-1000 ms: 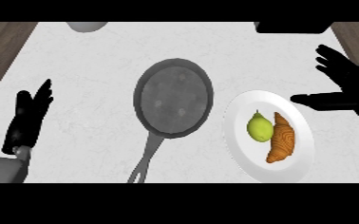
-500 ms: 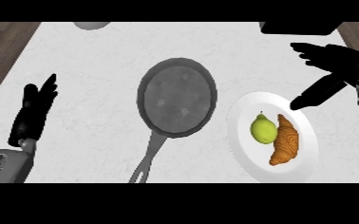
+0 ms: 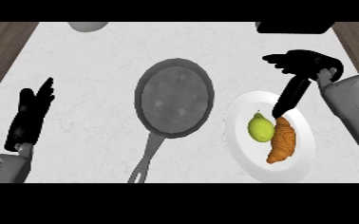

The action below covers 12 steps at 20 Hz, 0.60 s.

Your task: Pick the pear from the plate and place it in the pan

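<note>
head view, pear (image 3: 261, 127) lay on plate (image 3: 250, 161) at lower right beside croissant (image 3: 283, 140), right hand (image 3: 303, 71) spread above it, fingers apart, pan (image 3: 174, 97) at centre, left hand (image 3: 29, 115) open at left edge

A kitchen — pan (image 3: 174, 97) and plate (image 3: 245, 142) on a marble counter (image 3: 84, 76).
</note>
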{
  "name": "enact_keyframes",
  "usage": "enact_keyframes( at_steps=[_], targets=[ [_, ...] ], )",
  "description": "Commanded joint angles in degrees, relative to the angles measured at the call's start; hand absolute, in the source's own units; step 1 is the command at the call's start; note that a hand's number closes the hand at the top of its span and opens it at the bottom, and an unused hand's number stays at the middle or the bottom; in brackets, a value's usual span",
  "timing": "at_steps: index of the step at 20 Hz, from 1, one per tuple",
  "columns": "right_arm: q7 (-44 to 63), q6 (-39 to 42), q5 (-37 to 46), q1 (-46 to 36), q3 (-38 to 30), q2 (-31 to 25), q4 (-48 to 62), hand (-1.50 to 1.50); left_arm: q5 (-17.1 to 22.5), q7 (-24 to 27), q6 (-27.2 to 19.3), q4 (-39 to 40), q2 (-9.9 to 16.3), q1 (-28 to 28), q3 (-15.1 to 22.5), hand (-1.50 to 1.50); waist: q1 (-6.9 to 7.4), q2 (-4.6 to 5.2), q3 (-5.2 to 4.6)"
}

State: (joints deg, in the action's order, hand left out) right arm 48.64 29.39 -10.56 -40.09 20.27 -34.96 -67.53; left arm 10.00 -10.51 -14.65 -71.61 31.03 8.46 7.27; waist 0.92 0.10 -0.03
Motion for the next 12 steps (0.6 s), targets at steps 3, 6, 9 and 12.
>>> enact_keyframes(
  at_steps=[3,6,9,12],
  targets=[
    [4.55,-2.08,5.51,1.67,2.6,7.86,-1.04,-1.5,-2.02,0.92,-0.87,-2.29,-1.82,-3.16,-1.23,0.0,-0.43,-0.17,0.02],
    [1.59,-0.3,9.5,-0.1,1.63,9.0,4.99,-1.5,-1.26,-4.77,2.45,-2.63,0.18,0.6,-3.09,0.0,-0.27,-0.04,0.05],
    [2.8,3.52,10.06,3.03,0.13,6.13,0.62,-1.5,-3.46,-1.74,0.61,-3.34,-2.74,-2.96,-3.1,0.0,-0.68,-0.16,0.03],
    [0.91,3.97,12.15,7.27,0.85,6.14,-1.09,-1.5,-4.3,-0.65,2.14,-4.26,-1.99,-4.25,-3.87,0.0,-0.77,-0.2,0.03]
  ],
)
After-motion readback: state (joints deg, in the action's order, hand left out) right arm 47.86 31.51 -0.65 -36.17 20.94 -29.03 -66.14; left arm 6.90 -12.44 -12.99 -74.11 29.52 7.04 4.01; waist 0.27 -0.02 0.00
